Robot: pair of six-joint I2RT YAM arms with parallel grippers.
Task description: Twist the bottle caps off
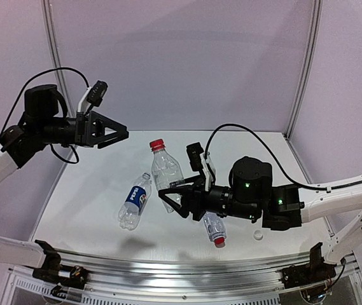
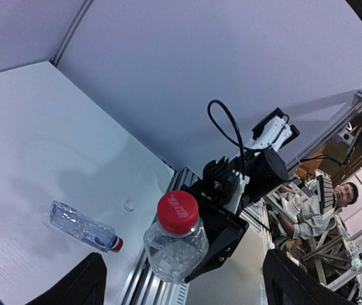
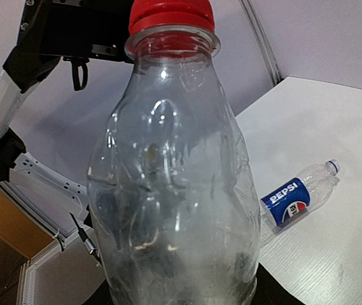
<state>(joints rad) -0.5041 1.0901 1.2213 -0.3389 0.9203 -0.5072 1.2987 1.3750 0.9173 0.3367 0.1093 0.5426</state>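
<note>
The right gripper (image 1: 173, 202) is pinching the lower body of a clear ribbed plastic bottle (image 1: 166, 173) and holding it above the middle of the white table (image 1: 91, 210). In the top view the bottle's long axis is running from 6 to 12 o'clock. The red screw cap (image 1: 158, 144) is sitting at the 12 end, tipping slightly toward 11.

The left gripper (image 1: 114, 132) is hovering at the cap's 10 o'clock, well apart from it, with its fingers (image 2: 82, 283) spread wide. Its wrist camera is looking almost straight onto the cap's top.

To do this step well, I judge, the left fingers should be:
- centring over the cap
- lining the wrist's roll with the bottle's axis
- closing on the cap's side only
- twisting while the right grip is holding firm

The thin wall could crumple, or the bottle could spin in the grip.
</note>
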